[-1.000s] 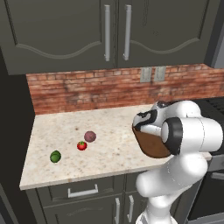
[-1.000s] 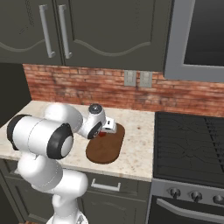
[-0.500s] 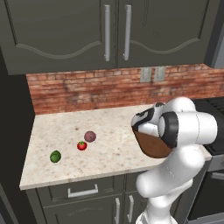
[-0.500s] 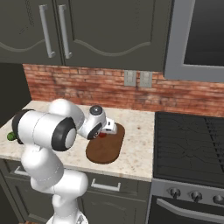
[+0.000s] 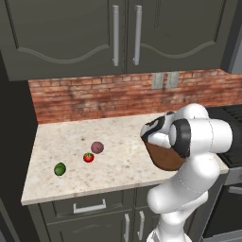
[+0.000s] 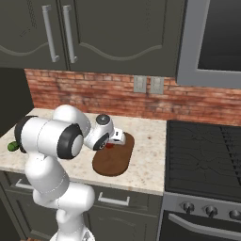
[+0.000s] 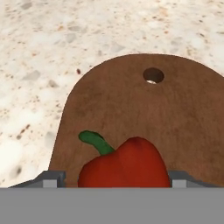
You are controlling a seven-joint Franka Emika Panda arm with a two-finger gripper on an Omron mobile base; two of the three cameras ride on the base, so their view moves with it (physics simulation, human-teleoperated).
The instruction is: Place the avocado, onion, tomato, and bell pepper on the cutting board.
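One darker-red lumpy bell pepper (image 7: 124, 165) lies on the dark-brown wooden cutting board (image 7: 131, 109), between the spread fingers of the gripper (image 7: 116, 179).

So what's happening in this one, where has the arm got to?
The arm's gripper is down at the cutting board with the red bell pepper lying on the board between its spread fingers, so it seems to be letting go. The onion, tomato and avocado sit on the counter off to the left, away from the board, so three of the four items are not yet placed.
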